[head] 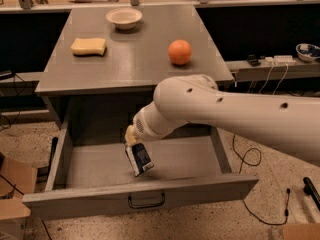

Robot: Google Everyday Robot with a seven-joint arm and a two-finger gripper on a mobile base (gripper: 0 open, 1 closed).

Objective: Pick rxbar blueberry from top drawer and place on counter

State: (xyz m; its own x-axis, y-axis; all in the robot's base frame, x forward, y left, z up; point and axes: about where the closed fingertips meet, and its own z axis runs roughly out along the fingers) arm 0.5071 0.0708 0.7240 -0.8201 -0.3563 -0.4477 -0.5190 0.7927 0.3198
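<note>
**Bar held above the open drawer**

Camera view: at lower centre-left, the tool [132, 142] pinches the rxbar blueberry [139, 160], which hangs tilted above the floor of the open top drawer [100, 199]. On the table [135, 66] sit a sponge [89, 46], an orange [179, 52] and a bowl [124, 18].

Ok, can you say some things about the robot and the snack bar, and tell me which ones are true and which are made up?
1. The pincer holds the rxbar blueberry above the open top drawer. True.
2. The orange is inside the drawer. False: it sits on the counter.
3. The yellow sponge lies on the counter. True.
4. The snack bar is in the white bowl. False: the bar hangs from the pincer, and the bowl stands at the back of the counter.
</note>
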